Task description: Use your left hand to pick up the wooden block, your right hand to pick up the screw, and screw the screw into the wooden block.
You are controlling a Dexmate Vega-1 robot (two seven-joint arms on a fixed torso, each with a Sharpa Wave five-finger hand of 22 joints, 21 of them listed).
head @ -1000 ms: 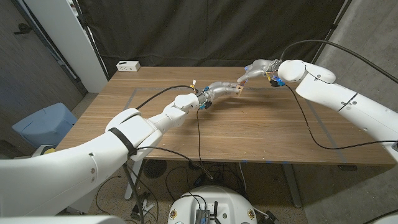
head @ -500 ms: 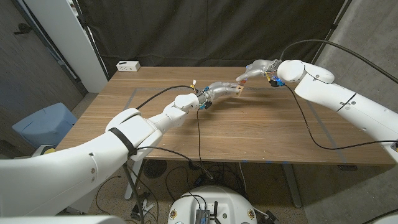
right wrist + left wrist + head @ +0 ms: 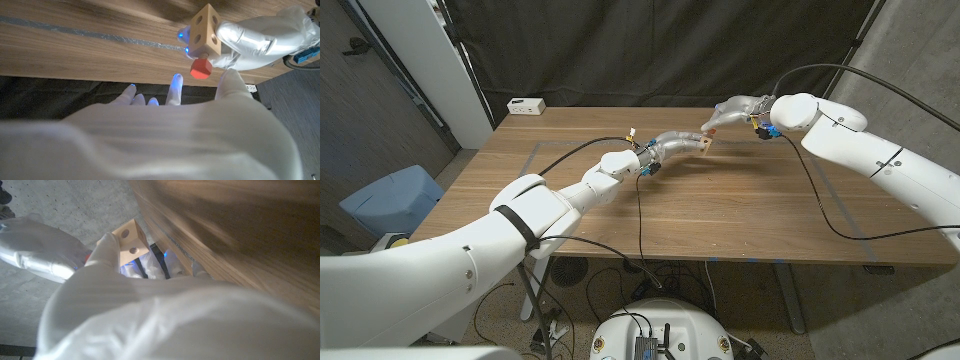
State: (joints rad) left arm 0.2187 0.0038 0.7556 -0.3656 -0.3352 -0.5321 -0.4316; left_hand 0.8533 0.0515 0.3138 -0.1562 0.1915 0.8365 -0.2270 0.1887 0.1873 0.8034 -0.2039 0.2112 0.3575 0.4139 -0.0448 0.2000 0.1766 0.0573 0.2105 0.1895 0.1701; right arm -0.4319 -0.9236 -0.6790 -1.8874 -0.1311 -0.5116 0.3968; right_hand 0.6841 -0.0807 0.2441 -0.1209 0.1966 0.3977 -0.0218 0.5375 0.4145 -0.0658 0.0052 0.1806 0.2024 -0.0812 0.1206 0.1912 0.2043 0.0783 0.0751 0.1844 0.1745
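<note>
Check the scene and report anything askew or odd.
Nothing stands out. The left robot hand holds the wooden block above the table, and the red-headed screw sits at the block's face by the right robot hand.

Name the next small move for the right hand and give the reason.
Probably close the right hand on the red screw head and turn it further in. The screw already sits at one face of the wooden block, which the left hand holds above the table, and the right hand's fingers are just off the head.
</note>
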